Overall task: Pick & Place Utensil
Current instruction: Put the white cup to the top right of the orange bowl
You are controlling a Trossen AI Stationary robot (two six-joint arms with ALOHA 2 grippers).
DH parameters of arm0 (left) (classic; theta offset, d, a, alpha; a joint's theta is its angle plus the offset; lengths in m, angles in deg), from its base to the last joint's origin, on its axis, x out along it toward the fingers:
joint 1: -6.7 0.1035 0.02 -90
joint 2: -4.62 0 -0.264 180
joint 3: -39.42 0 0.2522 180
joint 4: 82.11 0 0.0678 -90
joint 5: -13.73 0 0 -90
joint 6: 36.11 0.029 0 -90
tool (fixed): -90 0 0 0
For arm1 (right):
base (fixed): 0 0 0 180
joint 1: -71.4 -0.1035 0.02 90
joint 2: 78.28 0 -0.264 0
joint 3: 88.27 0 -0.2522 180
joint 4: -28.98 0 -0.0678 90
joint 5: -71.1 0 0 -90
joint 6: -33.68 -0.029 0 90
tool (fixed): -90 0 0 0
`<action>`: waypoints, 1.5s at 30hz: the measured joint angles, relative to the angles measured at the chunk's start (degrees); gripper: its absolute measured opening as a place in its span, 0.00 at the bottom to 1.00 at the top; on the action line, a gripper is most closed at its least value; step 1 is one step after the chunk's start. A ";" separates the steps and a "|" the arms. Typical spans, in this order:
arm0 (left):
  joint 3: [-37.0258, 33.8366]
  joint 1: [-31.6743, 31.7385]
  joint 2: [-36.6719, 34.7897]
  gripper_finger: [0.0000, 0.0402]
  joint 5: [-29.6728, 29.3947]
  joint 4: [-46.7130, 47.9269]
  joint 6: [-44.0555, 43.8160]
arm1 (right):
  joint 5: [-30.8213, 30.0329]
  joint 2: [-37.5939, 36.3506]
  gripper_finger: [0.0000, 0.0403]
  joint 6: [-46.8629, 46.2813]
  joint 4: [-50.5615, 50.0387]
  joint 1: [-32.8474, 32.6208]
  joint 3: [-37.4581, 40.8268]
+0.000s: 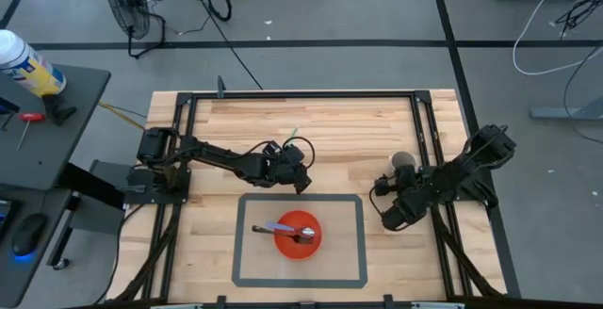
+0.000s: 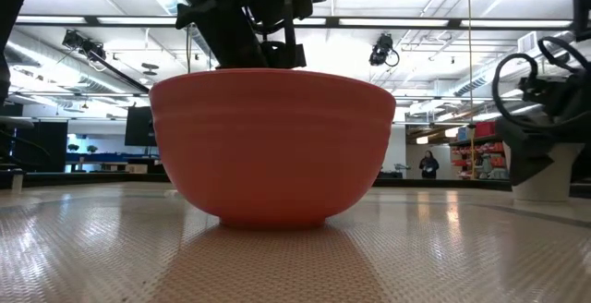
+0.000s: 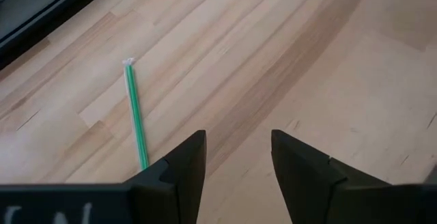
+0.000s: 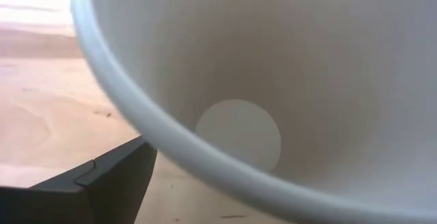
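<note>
A red bowl stands inside the grey taped rectangle and fills the low view. A metal spoon lies across it, its head in the bowl and its handle over the rim toward the table's left. My left gripper hovers open just beyond the bowl's far side, holding nothing. A green straw lies flat on the wood near it. My right gripper moves at the table's right, close to a white cup.
The grey tape frame marks the area around the bowl. Black rails run along the table's left, right and far sides. Bare wood lies between the far rail and the left gripper. A person stands far back in the room.
</note>
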 joint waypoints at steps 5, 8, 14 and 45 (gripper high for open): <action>0.00 0.00 0.00 0.43 0.00 0.00 0.01 | 0.18 0.00 0.99 0.09 -0.29 2.49 -0.23; 0.00 0.00 0.00 0.43 0.15 0.00 0.02 | 0.26 0.00 0.99 0.11 -0.58 3.40 -1.09; 0.00 0.00 0.00 0.43 1.42 -0.11 0.57 | -1.68 0.00 0.97 0.92 -1.80 7.27 -2.26; 0.00 -0.09 0.00 0.43 1.49 -0.04 0.50 | -19.75 -0.02 0.88 20.48 14.14 19.16 0.56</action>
